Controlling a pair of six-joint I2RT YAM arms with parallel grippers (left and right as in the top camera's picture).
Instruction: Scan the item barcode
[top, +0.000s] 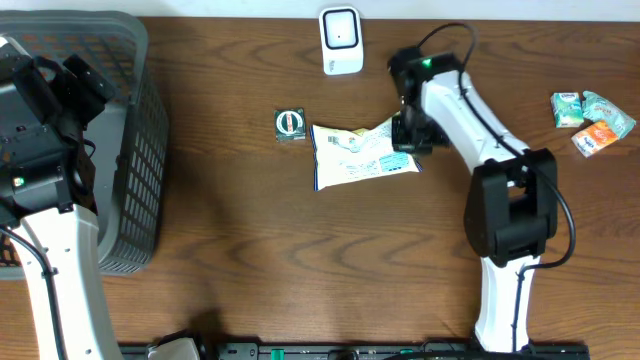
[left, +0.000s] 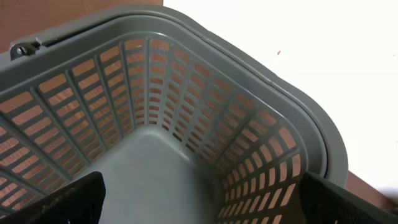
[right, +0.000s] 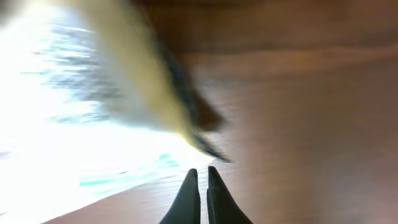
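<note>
At the middle of the brown wooden bench (top: 250, 260) lies a flat white-and-blue plastic packet (top: 360, 158), its right corner under the right claw (right: 200, 175). That claw's fingers are pressed together at the corner. Whether they pinch the film I cannot tell, as the wrist view is blurred. Taking a corner makes sense, I judge: it leaves the printed faces free to turn toward the small white scanner (top: 341, 40) at the top centre. At the far left, the left claw (left: 211, 202) hangs wide open and empty over the grey slatted plastic basket (left: 186, 81), likely placed to receive scanned goods. A small green square box (top: 290, 123) sits just left of the packet.
</note>
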